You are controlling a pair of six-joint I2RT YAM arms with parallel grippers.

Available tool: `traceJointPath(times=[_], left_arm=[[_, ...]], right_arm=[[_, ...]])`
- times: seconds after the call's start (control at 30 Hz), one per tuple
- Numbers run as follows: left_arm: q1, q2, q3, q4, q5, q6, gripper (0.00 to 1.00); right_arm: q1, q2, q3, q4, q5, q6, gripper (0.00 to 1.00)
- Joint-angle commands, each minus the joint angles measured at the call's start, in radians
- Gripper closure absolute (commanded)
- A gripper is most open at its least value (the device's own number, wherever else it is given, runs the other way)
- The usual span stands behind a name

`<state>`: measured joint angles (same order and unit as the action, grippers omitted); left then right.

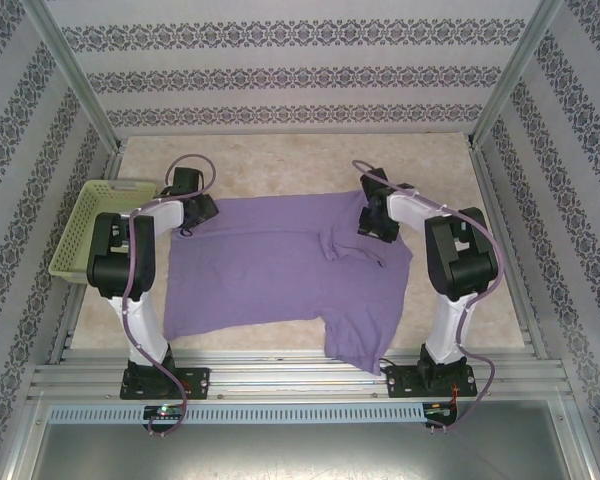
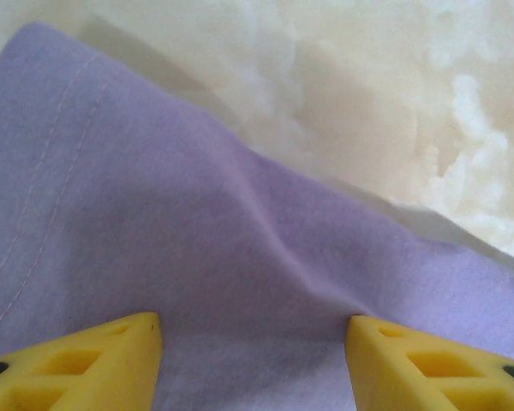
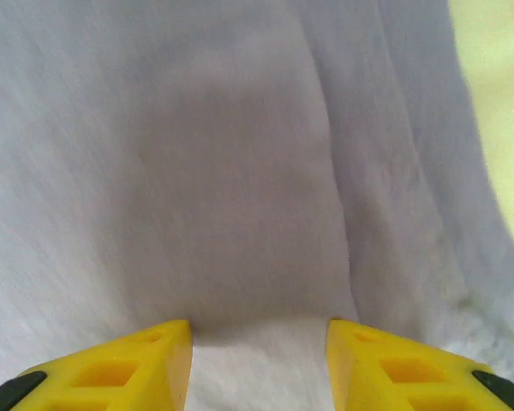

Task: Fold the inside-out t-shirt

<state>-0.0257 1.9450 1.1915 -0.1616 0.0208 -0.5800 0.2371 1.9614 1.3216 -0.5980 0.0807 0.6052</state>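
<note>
The inside-out t-shirt (image 1: pixel 280 270) lies spread flat on the table, plain lavender face up, with one sleeve hanging toward the near edge. My left gripper (image 1: pixel 202 212) sits at the shirt's far left corner. In the left wrist view its yellow fingers (image 2: pixel 94 364) stand apart over the cloth (image 2: pixel 197 214), beside a stitched hem, so the left gripper (image 2: pixel 253 342) is open. My right gripper (image 1: pixel 375 228) is at the far right part of the shirt. The right gripper (image 3: pixel 259 351) is open too, low over the pale cloth (image 3: pixel 197 171), gripping nothing.
A yellow-green basket (image 1: pixel 90 225) stands at the table's left edge, beside the left arm. Patterned walls and metal posts close in three sides. Bare beige tabletop (image 1: pixel 280 160) lies beyond the shirt.
</note>
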Motion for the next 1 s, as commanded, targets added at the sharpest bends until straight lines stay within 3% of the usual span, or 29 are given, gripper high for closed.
traceJointPath(times=[0.0, 0.53, 0.77, 0.83, 0.97], left_arm=[[-0.008, 0.058, 0.038, -0.05, -0.015, -0.016, 0.41], [-0.009, 0.227, 0.261, -0.011, 0.046, -0.092, 0.41], [-0.011, 0.289, 0.381, -0.003, 0.096, -0.097, 0.41], [-0.011, 0.292, 0.437, -0.06, 0.086, -0.071, 0.4], [-0.011, 0.24, 0.513, -0.201, 0.06, -0.008, 0.34]], right_arm=[[-0.03, 0.093, 0.126, -0.072, -0.01, -0.035, 0.54], [-0.172, 0.383, 0.592, -0.198, -0.005, -0.084, 0.55], [-0.212, 0.588, 0.995, -0.342, -0.032, -0.101, 0.55], [-0.234, 0.659, 1.167, -0.407, -0.051, -0.102, 0.55], [-0.257, 0.678, 1.339, -0.483, -0.085, -0.115, 0.55]])
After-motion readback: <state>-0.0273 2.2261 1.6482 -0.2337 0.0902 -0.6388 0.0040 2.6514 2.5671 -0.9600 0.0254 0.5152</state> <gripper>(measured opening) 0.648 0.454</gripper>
